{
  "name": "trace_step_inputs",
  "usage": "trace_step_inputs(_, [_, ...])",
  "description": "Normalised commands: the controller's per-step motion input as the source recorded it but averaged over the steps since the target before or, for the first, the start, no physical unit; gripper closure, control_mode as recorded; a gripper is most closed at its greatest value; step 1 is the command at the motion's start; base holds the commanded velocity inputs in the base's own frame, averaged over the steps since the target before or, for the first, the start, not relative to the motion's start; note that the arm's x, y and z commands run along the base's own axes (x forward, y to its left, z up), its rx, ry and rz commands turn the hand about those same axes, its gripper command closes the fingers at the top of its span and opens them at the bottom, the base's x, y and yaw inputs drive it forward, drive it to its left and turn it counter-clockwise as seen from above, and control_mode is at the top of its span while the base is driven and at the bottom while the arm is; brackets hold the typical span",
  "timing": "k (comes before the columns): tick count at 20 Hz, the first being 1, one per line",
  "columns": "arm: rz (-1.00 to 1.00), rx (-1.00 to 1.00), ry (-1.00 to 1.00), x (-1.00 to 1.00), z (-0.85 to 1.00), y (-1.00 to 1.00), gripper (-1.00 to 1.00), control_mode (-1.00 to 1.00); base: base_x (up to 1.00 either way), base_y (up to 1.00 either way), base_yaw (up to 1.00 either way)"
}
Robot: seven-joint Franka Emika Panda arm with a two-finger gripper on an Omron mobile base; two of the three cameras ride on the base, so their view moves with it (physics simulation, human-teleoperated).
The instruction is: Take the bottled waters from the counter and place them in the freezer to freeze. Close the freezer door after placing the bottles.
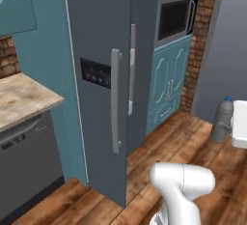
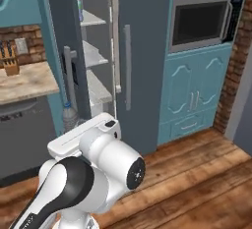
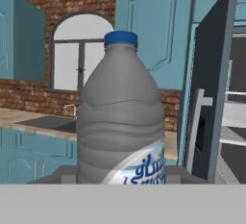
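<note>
Grey-blue water bottle (image 3: 120,117) with a blue cap stands upright between my fingers, which pinch its lower body level with the printed label. From the left base camera the same bottle shows at the far right beside my white hand, held above the wooden floor (image 1: 169,142). My arm bends low, its elbow close to the base. Ahead stands the slate-grey freezer (image 2: 142,51) with its freezer door (image 1: 99,74) swung open onto pale shelves (image 2: 93,56). Left of it lies the counter (image 1: 24,98).
</note>
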Motion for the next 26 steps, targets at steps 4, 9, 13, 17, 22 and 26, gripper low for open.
trace_step_inputs(4, [0.00,0.00,0.00,0.00,0.00,0.00,1.00,1.00,0.13,-0.69,0.58])
trace_step_inputs(9, [0.00,0.00,0.00,0.00,0.00,0.00,1.00,1.00,0.24,-0.70,0.63])
trace_step_inputs(13, [0.00,0.00,0.00,0.00,0.00,0.00,1.00,1.00,0.12,-0.81,0.62])
trace_step_inputs(17, [0.00,0.00,0.00,0.00,0.00,0.00,1.00,1.00,0.18,-0.98,0.50])
trace_step_inputs(22, [0.00,0.00,0.00,0.00,0.00,0.00,1.00,1.00,0.40,-0.97,0.30])
trace_step_inputs(26, [0.00,0.00,0.00,0.00,0.00,0.00,1.00,1.00,0.36,-0.66,0.22])
